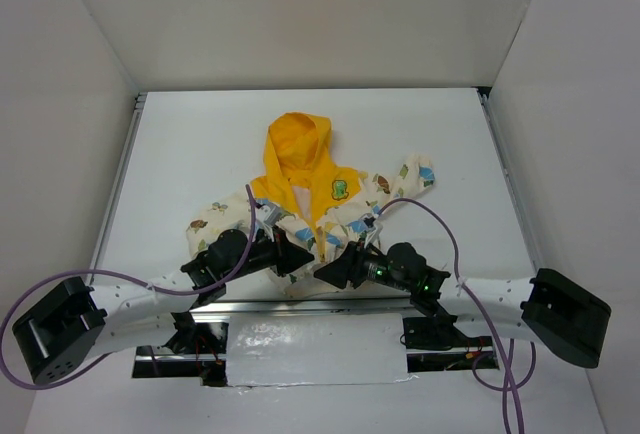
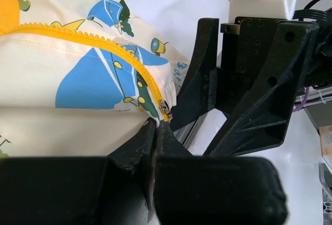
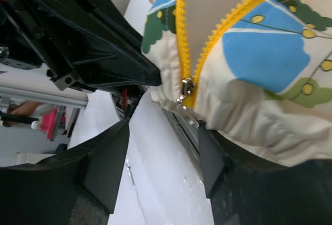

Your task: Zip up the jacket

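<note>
The jacket (image 1: 330, 209) lies flat on the white table, yellow hood (image 1: 298, 144) at the far end, hem toward the arms. Its yellow zipper (image 2: 104, 46) is open above the bottom. My left gripper (image 1: 297, 254) is shut, its tips (image 2: 156, 125) pinching the hem just below the metal slider (image 2: 165, 108). My right gripper (image 1: 328, 272) is open and empty; its two fingers stand apart around (image 3: 163, 131), just short of the slider (image 3: 185, 91) at the hem. The two grippers face each other, almost touching.
An aluminium rail (image 1: 300, 306) runs along the table's near edge right under the hem, with a shiny sheet (image 1: 310, 349) below it. White walls (image 1: 80, 104) enclose the table on three sides. Purple cables (image 1: 440, 224) loop over both arms.
</note>
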You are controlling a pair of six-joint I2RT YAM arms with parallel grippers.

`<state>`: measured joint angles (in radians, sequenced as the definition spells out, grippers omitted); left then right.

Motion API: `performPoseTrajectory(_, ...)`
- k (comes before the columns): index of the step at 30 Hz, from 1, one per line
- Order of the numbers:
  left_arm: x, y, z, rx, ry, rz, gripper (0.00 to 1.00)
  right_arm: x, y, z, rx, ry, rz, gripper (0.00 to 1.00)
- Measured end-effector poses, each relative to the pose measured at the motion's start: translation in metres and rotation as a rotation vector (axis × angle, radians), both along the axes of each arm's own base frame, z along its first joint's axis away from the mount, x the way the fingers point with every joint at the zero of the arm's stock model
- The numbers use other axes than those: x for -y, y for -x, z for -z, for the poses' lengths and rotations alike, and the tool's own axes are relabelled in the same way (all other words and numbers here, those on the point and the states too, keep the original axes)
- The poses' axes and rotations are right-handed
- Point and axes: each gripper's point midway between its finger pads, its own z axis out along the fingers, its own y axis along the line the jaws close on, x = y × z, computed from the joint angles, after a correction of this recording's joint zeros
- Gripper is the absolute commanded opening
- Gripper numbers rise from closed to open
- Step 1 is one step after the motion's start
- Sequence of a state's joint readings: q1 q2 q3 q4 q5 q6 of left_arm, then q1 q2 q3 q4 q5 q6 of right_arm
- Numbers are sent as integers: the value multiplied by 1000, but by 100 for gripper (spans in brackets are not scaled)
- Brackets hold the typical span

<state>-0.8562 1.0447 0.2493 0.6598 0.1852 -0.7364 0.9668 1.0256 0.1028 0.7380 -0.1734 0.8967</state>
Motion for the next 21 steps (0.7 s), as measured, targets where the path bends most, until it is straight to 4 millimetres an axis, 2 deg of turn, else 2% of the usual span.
performPoseTrajectory(4, 0, 0, 0, -1, 0, 2, 0, -3, 2, -7, 12, -25, -10, 52)
performPoseTrajectory(10, 1, 0, -1, 3, 5, 3, 0, -3, 1, -8, 10, -29, -1, 47)
performPoseTrajectory(21, 1, 0, -1, 3, 5, 3, 0, -2, -5, 8, -33, 11, 47, 35)
